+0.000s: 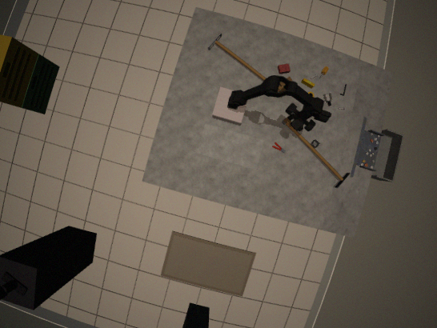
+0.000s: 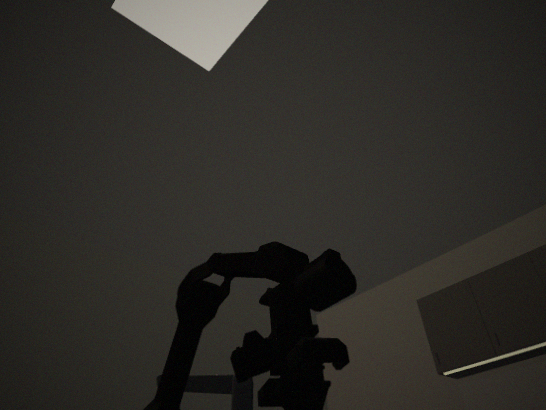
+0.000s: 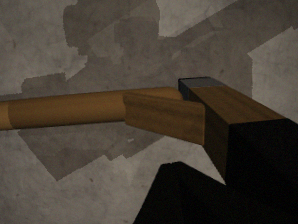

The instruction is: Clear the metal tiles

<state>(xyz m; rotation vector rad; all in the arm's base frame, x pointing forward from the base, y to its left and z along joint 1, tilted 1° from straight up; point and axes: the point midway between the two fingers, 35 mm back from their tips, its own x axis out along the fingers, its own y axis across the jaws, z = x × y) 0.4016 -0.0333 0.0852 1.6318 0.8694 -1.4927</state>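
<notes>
Two long wooden-handled tools show in the top view. One handle (image 1: 316, 152) (image 3: 75, 110) runs to a dark crosswise head (image 1: 342, 180) near the plate; wooden blocks (image 3: 165, 120) are at its near end. The other handle (image 1: 240, 60) has a thin grey head at upper left. I cannot tell which is the scraper. The steel bench plate (image 1: 358, 156) holds several small tiles; the dark catch box (image 1: 394, 156) stands beyond it. My gripper (image 3: 171, 172) is shut and empty, above the table by the first tool's block end. The wrist view shows no contact with it.
A red block (image 1: 284, 68), a yellow block (image 1: 308, 83) and small tools lie above the arm. Red-handled pliers (image 1: 277, 146) and a small dark square (image 1: 315, 143) lie near the first handle. The arm's base stands on a pale block (image 1: 227, 108).
</notes>
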